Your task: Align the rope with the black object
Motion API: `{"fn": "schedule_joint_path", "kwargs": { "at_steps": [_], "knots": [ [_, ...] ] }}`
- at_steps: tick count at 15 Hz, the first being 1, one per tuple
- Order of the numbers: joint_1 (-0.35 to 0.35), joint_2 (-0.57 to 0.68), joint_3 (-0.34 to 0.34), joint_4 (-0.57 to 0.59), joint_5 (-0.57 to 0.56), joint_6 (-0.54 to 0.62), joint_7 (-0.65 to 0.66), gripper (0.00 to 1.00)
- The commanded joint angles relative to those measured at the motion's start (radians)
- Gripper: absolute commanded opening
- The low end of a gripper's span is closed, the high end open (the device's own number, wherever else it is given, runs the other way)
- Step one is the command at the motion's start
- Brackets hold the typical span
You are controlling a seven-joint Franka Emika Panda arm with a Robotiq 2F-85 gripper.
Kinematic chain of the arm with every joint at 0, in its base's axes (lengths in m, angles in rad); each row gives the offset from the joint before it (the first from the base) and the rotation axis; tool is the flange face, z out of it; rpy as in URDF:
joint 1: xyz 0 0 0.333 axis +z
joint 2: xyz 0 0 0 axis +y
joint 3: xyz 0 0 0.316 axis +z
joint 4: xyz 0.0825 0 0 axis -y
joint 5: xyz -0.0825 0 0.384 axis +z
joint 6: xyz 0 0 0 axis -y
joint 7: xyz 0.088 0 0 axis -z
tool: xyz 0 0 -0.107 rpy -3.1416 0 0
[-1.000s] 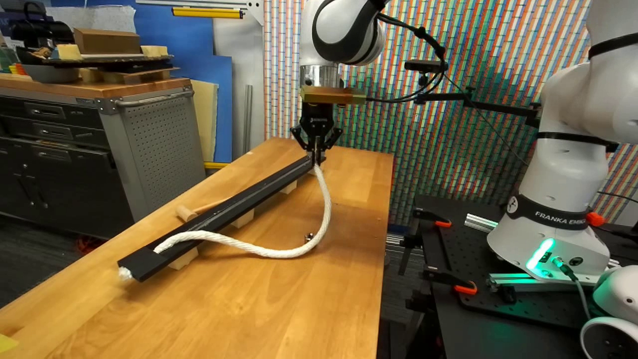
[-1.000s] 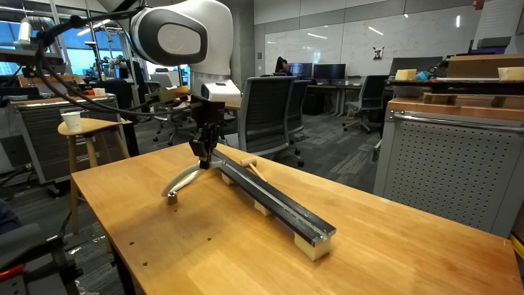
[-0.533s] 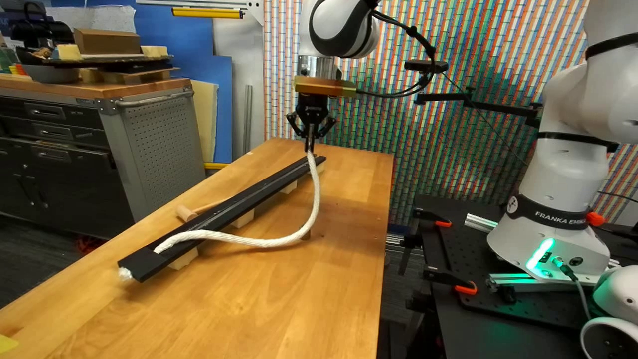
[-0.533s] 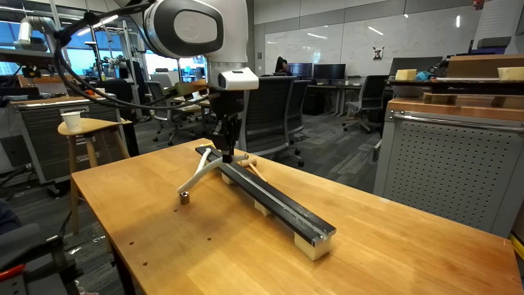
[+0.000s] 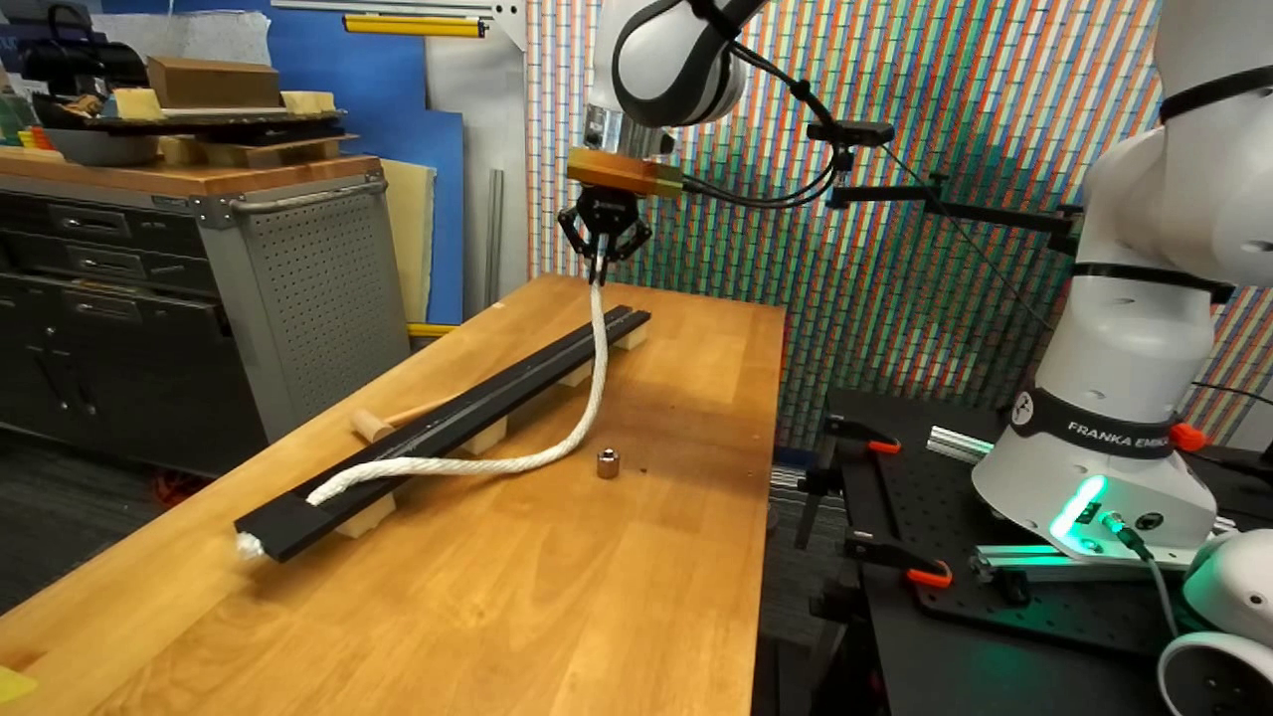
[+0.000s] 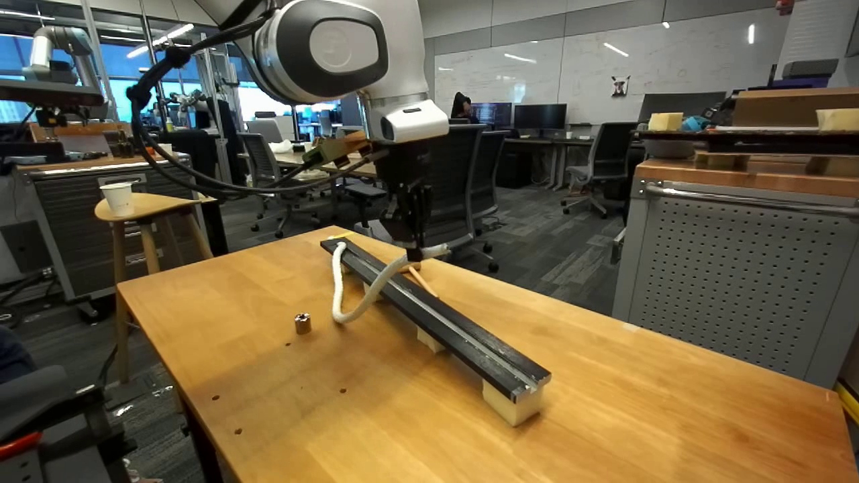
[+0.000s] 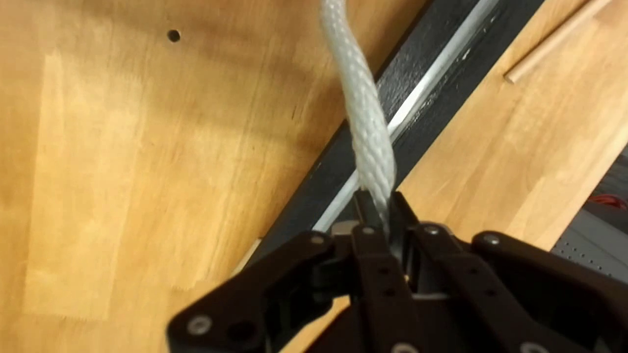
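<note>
Pinching the white rope [image 5: 557,452] near one end, the claw [image 7: 381,208] holds it aloft; the other end meets the black bar [image 5: 477,408], slack bowing out beside it. Likely light, soft and limp, the rope suits gripping close to its tip.

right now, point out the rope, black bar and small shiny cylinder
Rope [image 7: 364,104]: wrist view, middle of visible stretch
Black bar [image 6: 443,322]: in an exterior view, top face, midway
Small shiny cylinder [image 5: 608,465]: in an exterior view, its side
</note>
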Motion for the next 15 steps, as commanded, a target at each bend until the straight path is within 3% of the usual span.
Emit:
{"fn": "schedule_joint_path", "kwargs": {
  "at_steps": [1, 8, 15],
  "knots": [
    [0.006, 0.064, -0.045, 0.061, -0.083, 0.073, 0.116, 0.03],
    [0.025, 0.163, -0.159, 0.143, -0.212, 0.154, 0.294, 0.03],
    [0.004, 0.244, -0.141, 0.171, -0.166, 0.156, 0.265, 0.03]
  ]
}}
